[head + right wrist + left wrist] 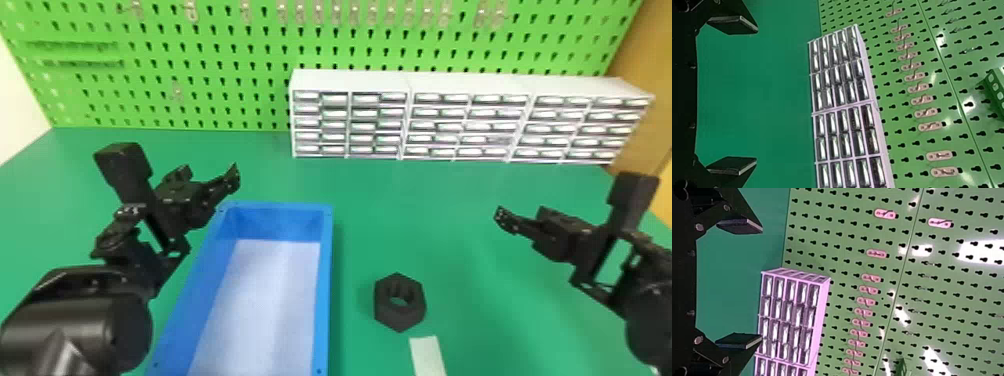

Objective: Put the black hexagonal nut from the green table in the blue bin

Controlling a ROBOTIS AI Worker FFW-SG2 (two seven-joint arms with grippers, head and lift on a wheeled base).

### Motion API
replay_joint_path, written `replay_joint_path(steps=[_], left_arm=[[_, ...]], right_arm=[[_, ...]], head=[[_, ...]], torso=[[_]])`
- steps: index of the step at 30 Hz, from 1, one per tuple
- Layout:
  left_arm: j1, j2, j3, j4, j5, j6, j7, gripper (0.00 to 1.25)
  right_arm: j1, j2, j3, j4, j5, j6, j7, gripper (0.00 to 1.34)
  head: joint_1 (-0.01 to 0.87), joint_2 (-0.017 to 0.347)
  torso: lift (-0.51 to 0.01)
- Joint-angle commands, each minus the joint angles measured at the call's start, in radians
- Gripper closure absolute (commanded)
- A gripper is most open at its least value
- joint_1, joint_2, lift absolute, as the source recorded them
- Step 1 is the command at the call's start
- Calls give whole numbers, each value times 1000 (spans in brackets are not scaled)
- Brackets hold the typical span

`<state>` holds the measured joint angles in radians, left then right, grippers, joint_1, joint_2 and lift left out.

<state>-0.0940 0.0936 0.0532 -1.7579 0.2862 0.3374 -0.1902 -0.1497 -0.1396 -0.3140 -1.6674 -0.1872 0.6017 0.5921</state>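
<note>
The black hexagonal nut (398, 305) lies flat on the green table (450, 200), a little right of the blue bin (324, 280). White lining covers the bin's floor. Above the bin's far left corner is my left gripper (210, 175), its fingers spread apart; the left wrist view has the same gripper (761, 284), with a wide gap between its pads. My right gripper (522, 215) is held up to the right of the nut and farther back, open, and in the right wrist view the gripper (757, 98) has nothing between its fingers.
A long white drawer cabinet (470, 90) stands along the back of the table. Behind it rises a green pegboard (225, 50) with hooks. A pale strip (428, 355) lies on the table just in front of the nut.
</note>
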Motion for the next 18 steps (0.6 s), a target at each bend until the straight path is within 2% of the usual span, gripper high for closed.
replay_joint_path(steps=[1, 18], left_arm=[[2, 0, 7, 0, -2, 0, 0, 294], [-1, 0, 7, 0, -4, 0, 0, 294]], right_arm=[[-1, -2, 3, 0, 0, 1, 0, 125], [-4, -2, 6, 0, 0, 1, 0, 127]], head=[[666, 32], [666, 32]], torso=[[-100], [-100]])
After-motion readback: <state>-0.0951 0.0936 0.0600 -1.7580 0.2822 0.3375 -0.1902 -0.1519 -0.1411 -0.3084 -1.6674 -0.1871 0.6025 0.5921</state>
